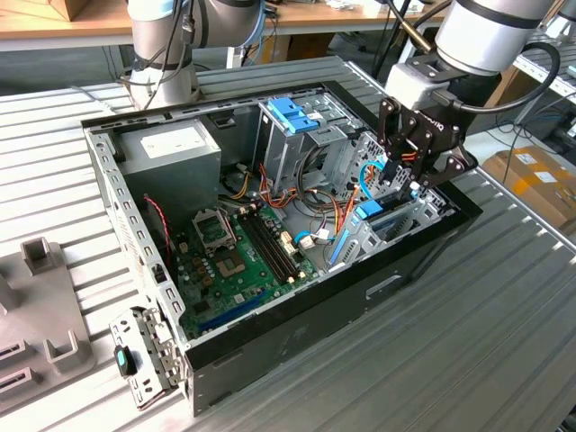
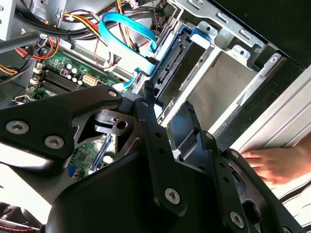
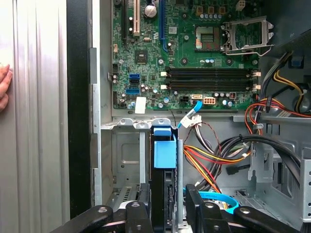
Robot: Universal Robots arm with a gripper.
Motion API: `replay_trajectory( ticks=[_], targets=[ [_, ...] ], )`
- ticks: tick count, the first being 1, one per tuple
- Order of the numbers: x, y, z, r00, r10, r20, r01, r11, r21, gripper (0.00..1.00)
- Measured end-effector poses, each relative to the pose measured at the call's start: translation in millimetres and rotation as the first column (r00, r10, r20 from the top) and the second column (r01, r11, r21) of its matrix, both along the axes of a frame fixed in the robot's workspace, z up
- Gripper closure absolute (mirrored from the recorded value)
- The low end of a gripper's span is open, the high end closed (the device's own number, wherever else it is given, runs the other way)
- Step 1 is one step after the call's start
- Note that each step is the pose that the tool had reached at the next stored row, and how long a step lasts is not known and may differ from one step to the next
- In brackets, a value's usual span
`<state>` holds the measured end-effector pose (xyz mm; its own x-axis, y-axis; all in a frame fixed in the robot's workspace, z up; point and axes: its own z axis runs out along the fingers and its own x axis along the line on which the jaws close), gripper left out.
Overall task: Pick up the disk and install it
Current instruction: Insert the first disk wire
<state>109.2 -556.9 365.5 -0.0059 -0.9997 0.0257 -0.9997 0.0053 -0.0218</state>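
Open computer case (image 1: 270,346) laid on a ribbed metal table (image 1: 468,342), centre of the exterior view. The gripper (image 1: 409,184) is seen lowered into the drive cage (image 1: 409,225) at the case's end, right of centre in that frame. In the first wrist view the disk (image 3: 164,155) is noted standing edge-on in the cage, its blue rail end facing the motherboard (image 3: 194,63), with the gripper astride it. Whether it is clamped or let go cannot be told. In the second wrist view a blue flat cable (image 2: 127,30) is looped just beside the disk's connector end. A person's hand (image 2: 274,165) is rested on the table outside the case.
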Motion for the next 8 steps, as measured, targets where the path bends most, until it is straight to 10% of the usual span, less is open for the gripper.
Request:
replay_trajectory(
  ticks=[8],
  targets=[
    [0.0,4.6,0.0,1.0,0.0,0.0,0.0,1.0,-0.0001,0.57]
  ],
)
